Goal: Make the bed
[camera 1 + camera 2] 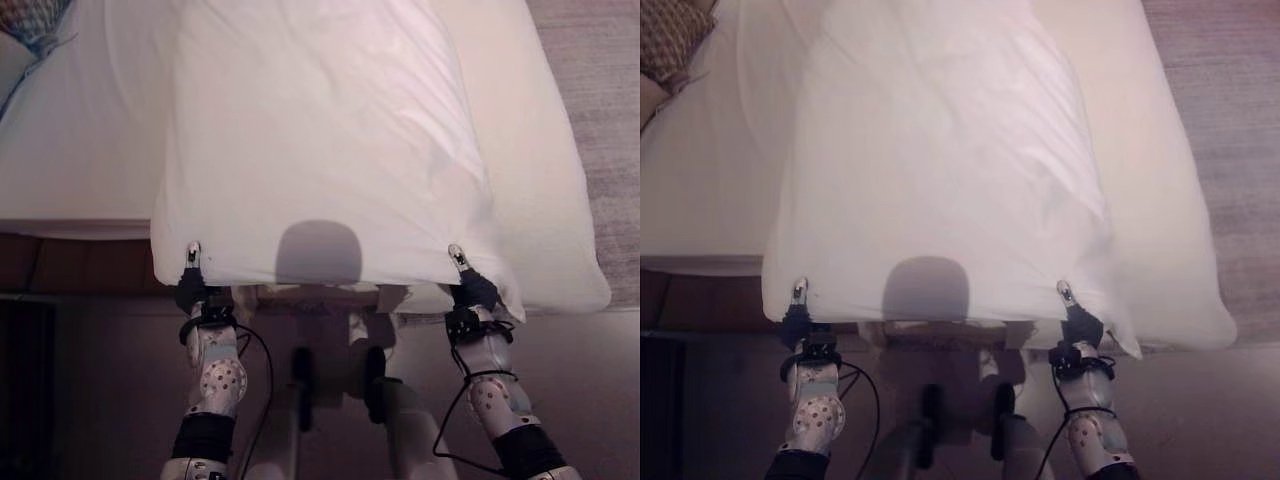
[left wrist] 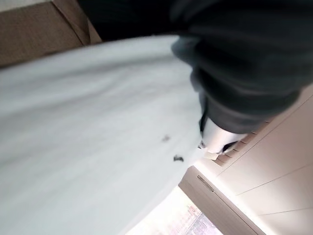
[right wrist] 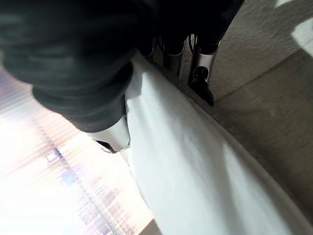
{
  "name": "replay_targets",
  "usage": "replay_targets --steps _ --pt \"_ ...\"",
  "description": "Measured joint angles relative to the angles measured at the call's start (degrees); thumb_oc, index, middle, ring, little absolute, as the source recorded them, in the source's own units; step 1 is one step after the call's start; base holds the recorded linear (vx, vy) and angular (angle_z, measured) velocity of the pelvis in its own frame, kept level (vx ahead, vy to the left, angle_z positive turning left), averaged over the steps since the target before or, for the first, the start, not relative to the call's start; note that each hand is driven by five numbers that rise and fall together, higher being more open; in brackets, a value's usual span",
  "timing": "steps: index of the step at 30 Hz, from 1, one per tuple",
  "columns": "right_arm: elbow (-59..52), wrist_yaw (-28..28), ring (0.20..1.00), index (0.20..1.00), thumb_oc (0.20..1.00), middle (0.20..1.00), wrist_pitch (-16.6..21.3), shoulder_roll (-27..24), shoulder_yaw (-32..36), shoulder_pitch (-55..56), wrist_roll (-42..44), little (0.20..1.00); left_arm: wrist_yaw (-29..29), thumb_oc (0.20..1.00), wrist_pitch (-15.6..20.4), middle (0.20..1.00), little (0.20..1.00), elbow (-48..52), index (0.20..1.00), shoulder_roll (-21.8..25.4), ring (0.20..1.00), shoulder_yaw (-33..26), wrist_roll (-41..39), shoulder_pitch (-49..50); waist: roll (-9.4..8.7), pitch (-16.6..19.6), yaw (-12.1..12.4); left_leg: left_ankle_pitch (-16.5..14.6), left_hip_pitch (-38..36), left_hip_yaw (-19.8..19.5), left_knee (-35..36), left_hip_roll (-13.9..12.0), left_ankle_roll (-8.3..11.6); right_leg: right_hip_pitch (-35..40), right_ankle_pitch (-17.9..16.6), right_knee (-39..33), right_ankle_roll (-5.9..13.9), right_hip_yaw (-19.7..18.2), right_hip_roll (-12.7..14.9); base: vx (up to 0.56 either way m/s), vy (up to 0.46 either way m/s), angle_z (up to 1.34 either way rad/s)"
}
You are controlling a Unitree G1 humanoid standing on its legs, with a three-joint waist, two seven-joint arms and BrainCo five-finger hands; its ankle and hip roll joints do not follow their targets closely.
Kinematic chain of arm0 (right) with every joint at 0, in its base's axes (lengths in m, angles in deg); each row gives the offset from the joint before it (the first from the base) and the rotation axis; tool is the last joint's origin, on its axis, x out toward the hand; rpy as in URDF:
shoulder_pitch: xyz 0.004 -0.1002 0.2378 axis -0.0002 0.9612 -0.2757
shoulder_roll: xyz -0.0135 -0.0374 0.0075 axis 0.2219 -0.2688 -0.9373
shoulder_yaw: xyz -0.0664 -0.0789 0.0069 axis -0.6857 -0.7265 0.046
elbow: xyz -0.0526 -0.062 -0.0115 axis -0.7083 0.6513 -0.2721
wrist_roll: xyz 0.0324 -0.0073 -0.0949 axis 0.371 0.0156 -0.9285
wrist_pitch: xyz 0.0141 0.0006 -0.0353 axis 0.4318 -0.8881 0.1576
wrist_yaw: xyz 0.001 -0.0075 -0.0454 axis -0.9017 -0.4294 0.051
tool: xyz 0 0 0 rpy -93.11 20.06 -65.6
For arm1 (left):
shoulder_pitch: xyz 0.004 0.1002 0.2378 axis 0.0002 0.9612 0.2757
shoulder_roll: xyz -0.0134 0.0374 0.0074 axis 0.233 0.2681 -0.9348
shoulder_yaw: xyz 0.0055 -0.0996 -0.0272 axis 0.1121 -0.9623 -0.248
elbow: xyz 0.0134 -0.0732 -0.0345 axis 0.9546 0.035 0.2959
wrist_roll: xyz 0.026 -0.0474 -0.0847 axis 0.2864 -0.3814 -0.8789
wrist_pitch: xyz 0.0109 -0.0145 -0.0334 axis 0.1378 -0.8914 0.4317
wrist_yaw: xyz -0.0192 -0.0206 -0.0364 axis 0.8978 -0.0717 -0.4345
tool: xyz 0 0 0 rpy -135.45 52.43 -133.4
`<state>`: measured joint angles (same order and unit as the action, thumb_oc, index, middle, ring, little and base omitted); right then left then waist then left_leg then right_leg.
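A white cover (image 1: pixel 320 140) is stretched over the middle of the bed, its near edge held up off the mattress (image 1: pixel 60 170). My left hand (image 1: pixel 190 283) pinches the cover's near left corner, thumb on top. My right hand (image 1: pixel 470 288) pinches the near right corner the same way. In the right wrist view the cover (image 3: pixel 205 181) runs between the thumb and the fingers (image 3: pixel 203 73). The left wrist view has the cover (image 2: pixel 88 137) lying against the left hand (image 2: pixel 230 73). The cover's far end runs out of sight at the top.
A patterned pillow (image 1: pixel 670 40) lies at the bed's far left. The bed's brown wooden frame (image 1: pixel 60 265) shows below the mattress on the left. Grey carpet (image 1: pixel 600 100) borders the bed on the right.
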<state>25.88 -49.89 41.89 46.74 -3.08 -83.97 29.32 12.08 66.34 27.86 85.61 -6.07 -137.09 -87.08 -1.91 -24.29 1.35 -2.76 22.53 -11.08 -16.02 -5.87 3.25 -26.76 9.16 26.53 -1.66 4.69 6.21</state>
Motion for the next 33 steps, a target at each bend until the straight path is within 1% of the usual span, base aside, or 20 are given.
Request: replay_targets --steps 2,4,5,6,7,8,9,10,12,13,14,15,16,17,18,19,20,21,22,33 --pt "1.73 0.36 0.200 0.200 0.200 0.200 0.41 0.20 0.31 -0.38 0.09 0.200 0.08 0.200 0.14 0.200 0.200 -1.01 0.200 -0.69 0.200 0.24 0.18 -0.01 0.81 0.09 -0.29 0.42 0.20 -1.57 3.39 -4.08 1.57 -0.94 0.35 1.72 0.98 0.30 0.11 0.01 0.607 -0.04" --pt "1.62 1.80 0.200 0.200 0.200 0.200 0.73 0.32 0.38 0.02 0.11 0.200 0.09 0.200 0.09 0.200 0.200 -1.38 0.200 -1.41 0.200 0.70 0.72 -0.01 0.86 0.13 -0.16 0.51 0.40 1.60 5.70 -4.78 1.40 -1.39 0.28 2.05 3.00 0.31 1.25 -0.06 0.502 0.08" --pt "1.38 2.12 0.200 0.200 0.200 0.200 0.80 0.28 0.41 -0.15 0.16 0.200 0.07 0.200 0.09 0.200 0.200 -1.94 0.200 -1.45 0.200 0.85 0.85 0.09 0.99 0.19 0.03 0.83 -0.09 1.57 5.50 -3.76 0.96 -1.66 0.22 2.08 4.14 -0.13 1.74 -0.06 0.593 0.00" --pt "1.20 2.12 0.200 0.200 0.200 0.200 0.96 0.07 0.72 -0.04 0.15 0.200 0.10 0.200 0.07 0.200 0.200 -2.44 0.200 -1.48 0.200 1.34 0.90 0.16 1.28 0.20 -0.02 2.71 0.38 1.29 4.62 -2.00 5.97 -1.89 -0.08 2.16 6.15 -0.37 3.54 0.03 0.682 0.14" --pt "0.79 2.49 0.200 0.200 0.200 0.200 1.19 -0.14 1.60 0.22 0.06 0.200 0.36 0.200 -0.10 0.200 0.200 -2.53 0.200 -1.49 0.200 2.79 0.88 -0.37 1.29 0.20 0.14 2.94 2.38 3.45 2.08 0.15 7.06 -1.54 -0.43 1.59 7.59 0.15 6.31 0.08 0.733 0.67" --pt "0.85 3.31 0.200 0.200 0.200 0.200 1.44 -0.27 3.24 1.72 0.10 0.200 0.18 0.200 -0.15 0.200 0.200 -2.52 0.200 -1.59 0.200 5.07 0.98 -1.26 1.62 0.15 -0.76 2.92 3.88 4.95 -0.71 3.24 4.64 -0.23 -1.11 0.38 9.36 0.66 9.35 0.12 0.802 0.81" --pt "0.30 4.09 0.200 0.200 0.200 0.200 1.58 0.34 4.28 1.61 0.53 0.200 -0.26 0.200 -0.13 0.200 0.200 -2.55 0.200 -1.45 0.200 6.46 0.95 -1.22 1.85 0.15 -0.35 0.79 4.10 5.26 -2.54 5.51 2.10 1.67 -1.78 -1.98 10.65 -0.02 12.05 0.11 0.703 0.53" --pt "0.39 4.18 0.200 0.200 0.200 0.200 1.68 0.77 4.29 1.94 0.74 0.200 -0.62 0.200 -0.12 0.200 0.200 -2.69 0.200 -1.08 0.200 6.65 0.97 -1.02 1.63 0.20 -0.63 0.48 3.65 7.41 -3.82 6.51 0.84 2.12 -4.19 -4.38 10.41 0.09 12.90 0.11 0.826 -0.31" --pt "0.74 3.77 0.200 0.200 0.200 0.200 1.66 0.69 3.21 1.15 0.75 0.200 -1.24 0.200 -0.12 0.200 0.200 -2.44 0.200 0.69 0.200 6.57 1.00 0.53 2.01 0.50 2.07 -1.88 2.77 12.56 -5.01 6.62 -2.10 5.80 -9.03 -11.56 6.36 4.61 14.99 0.06 0.534 -0.81" --pt "-1.35 3.51 0.200 0.200 0.200 0.200 1.37 0.63 2.96 3.32 0.70 0.200 -1.80 0.200 -0.23 0.200 0.200 -2.61 0.200 0.22 0.200 5.86 1.33 1.33 2.77 0.79 3.15 -2.67 2.10 12.55 -5.56 8.02 -3.60 7.83 -9.22 -11.09 6.79 5.14 14.61 0.00 0.132 -0.49" --pt "-1.43 2.81 0.200 0.200 0.200 0.200 1.47 1.08 2.01 3.92 0.66 0.200 -1.88 0.200 -0.09 0.200 0.200 -1.93 0.200 0.45 0.200 5.25 1.30 2.17 2.61 1.93 2.19 -2.40 1.57 10.28 -3.74 9.04 -3.81 7.57 -5.68 -10.25 8.16 1.67 11.76 0.01 0.258 -0.29" --pt "-1.39 2.69 0.200 0.200 0.200 0.200 1.46 1.37 1.79 3.84 0.65 0.200 -1.93 0.200 -0.11 0.200 0.200 -1.64 0.200 0.81 0.200 4.91 1.30 2.36 2.42 2.04 2.27 -1.69 1.21 10.40 -2.63 9.05 -3.88 7.37 -5.04 -10.36 7.94 0.26 9.95 -0.03 0.350 -0.12" --pt "-1.53 2.40 0.200 0.200 0.200 0.200 1.46 1.46 1.77 4.41 0.62 0.200 -1.96 0.200 -0.12 0.200 0.200 -1.22 0.200 1.26 0.200 4.75 1.30 2.41 2.08 2.22 2.05 -0.56 1.01 10.73 -1.23 9.65 -4.92 7.36 -4.55 -10.69 8.05 1.36 7.61 -0.03 0.367 -0.15" --pt "-1.55 1.69 0.200 0.200 0.200 0.200 1.42 1.41 1.54 3.87 0.58 0.200 -1.91 0.200 -0.15 0.200 0.200 -0.53 0.200 0.84 0.200 4.24 1.37 2.49 1.65 1.98 1.34 0.88 0.59 10.83 0.77 10.75 -6.23 5.46 -0.34 -6.48 9.74 0.93 3.56 -0.02 0.235 -0.18" --pt "-1.52 1.38 0.200 0.200 0.200 0.200 1.00 1.55 0.59 3.82 0.62 0.200 -1.67 0.200 -0.33 0.200 0.200 -0.33 0.200 0.84 0.200 2.83 1.99 3.46 0.83 1.97 1.08 3.42 -1.93 10.71 5.42 10.35 -5.91 2.41 3.28 1.55 7.19 1.41 -1.05 0.01 0.010 -0.23" --pt "-1.36 1.08 0.200 0.200 0.200 0.200 0.96 1.19 0.17 4.28 0.63 0.200 -1.28 0.200 -0.45 0.200 0.200 -0.31 0.200 0.70 0.200 2.83 2.18 3.90 0.76 1.95 0.92 3.87 -3.00 10.63 6.75 10.42 -6.07 2.45 3.67 1.44 6.49 1.18 -4.04 0.00 -0.004 -0.34" --pt "-1.28 0.48 0.200 0.200 0.200 0.200 0.94 0.24 -0.11 4.45 0.55 0.200 -1.09 0.200 -0.61 0.200 0.200 -0.20 0.200 0.65 0.200 2.83 2.78 4.77 0.59 2.06 0.82 3.99 -4.27 10.07 7.80 10.94 -6.01 3.14 2.60 -2.78 4.88 0.50 -8.70 -0.02 0.017 -0.23" --pt "-1.37 0.21 0.200 0.200 0.200 0.200 0.94 -0.08 -0.15 4.54 0.52 0.200 -1.07 0.200 -0.61 0.200 0.200 0.09 0.200 0.74 0.200 2.83 3.10 4.97 0.21 2.20 0.80 3.97 -4.34 9.78 7.93 11.67 -5.98 4.00 0.53 -5.65 3.15 -0.17 -9.81 -0.01 0.019 -0.12" --pt "-1.22 0.08 0.200 0.200 0.200 0.200 0.89 -0.85 -0.47 4.39 0.55 0.200 -1.02 0.200 -0.63 0.200 0.200 0.59 0.200 0.57 0.200 2.85 3.30 5.47 0.48 2.13 -0.35 4.32 -4.76 9.31 9.01 12.37 -5.47 5.03 -2.05 -7.10 -2.66 -0.97 -9.88 0.00 0.000 0.00" --pt "-0.73 0.88 0.200 0.200 0.200 0.200 0.88 -2.03 0.19 3.73 -0.69 0.200 -1.47 0.200 -1.71 0.200 0.200 0.93 0.200 0.49 0.200 3.54 3.23 5.58 1.24 1.75 -0.61 3.81 -4.76 11.07 5.43 12.66 -3.97 7.10 -1.88 -7.65 -3.39 1.05 -8.99 0.00 0.000 0.06"
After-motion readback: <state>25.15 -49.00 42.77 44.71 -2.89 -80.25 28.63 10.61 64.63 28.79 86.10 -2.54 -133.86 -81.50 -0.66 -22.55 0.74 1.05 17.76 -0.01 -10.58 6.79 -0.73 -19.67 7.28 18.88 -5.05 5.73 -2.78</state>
